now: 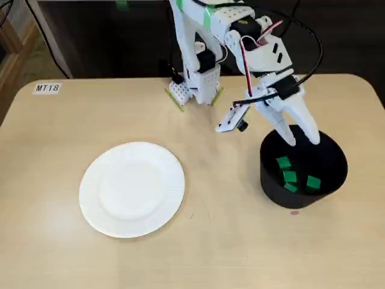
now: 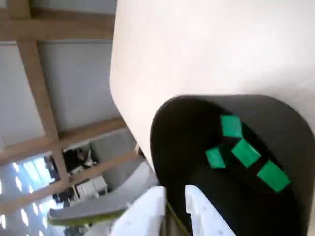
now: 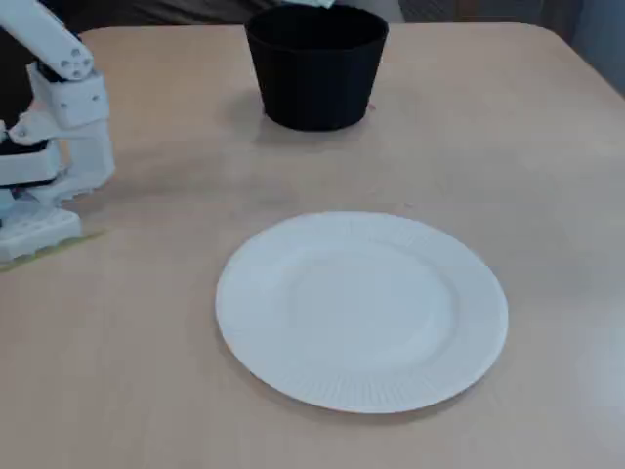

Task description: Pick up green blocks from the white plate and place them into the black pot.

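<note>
Wrist view: white fingers (image 2: 202, 216) are sitting nearest the lens, parted slightly, gripping nothing. The arm is reaching out and bending downward, and the gripper (image 1: 302, 142) is hovering over the black pot (image 1: 271, 183) at its back rim. Four green blocks (image 1: 290, 176) are lying on the pot floor, below the fingertips and untouched. The white plate (image 1: 90, 205) is sitting well apart, left in a fixed view.

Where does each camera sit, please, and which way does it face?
A fixed view: high, opposite the arm's base, looking down on plate, pot, whole arm and open gripper.
Wrist view: on the gripper, looking into the pot at green blocks; fingertips show below.
A fixed view: low, sideways across plate toward pot; the arm's base shows at left.
Shared: both fixed views show plate and pot.
</note>
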Tool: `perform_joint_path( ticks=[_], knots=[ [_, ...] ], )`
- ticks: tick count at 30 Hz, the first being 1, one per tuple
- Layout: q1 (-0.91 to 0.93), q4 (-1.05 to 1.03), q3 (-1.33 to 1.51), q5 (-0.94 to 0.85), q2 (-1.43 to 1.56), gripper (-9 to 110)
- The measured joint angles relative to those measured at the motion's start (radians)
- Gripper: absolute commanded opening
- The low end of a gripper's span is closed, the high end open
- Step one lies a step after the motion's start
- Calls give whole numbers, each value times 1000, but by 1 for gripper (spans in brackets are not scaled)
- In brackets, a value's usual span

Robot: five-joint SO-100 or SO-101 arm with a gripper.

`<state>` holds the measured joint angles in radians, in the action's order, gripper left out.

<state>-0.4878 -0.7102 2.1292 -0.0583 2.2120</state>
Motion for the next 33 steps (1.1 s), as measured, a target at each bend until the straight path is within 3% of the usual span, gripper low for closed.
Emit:
perform_joint_path(
  ticks=[7, 10, 26, 33],
  knots=[
    [482, -275, -141, -133, 135, -2],
    [592, -336, -132, -172, 186, -2],
    [472, -337, 657, -106, 997, -2],
    [440, -331, 796, -97, 1031, -2]
  ],
)
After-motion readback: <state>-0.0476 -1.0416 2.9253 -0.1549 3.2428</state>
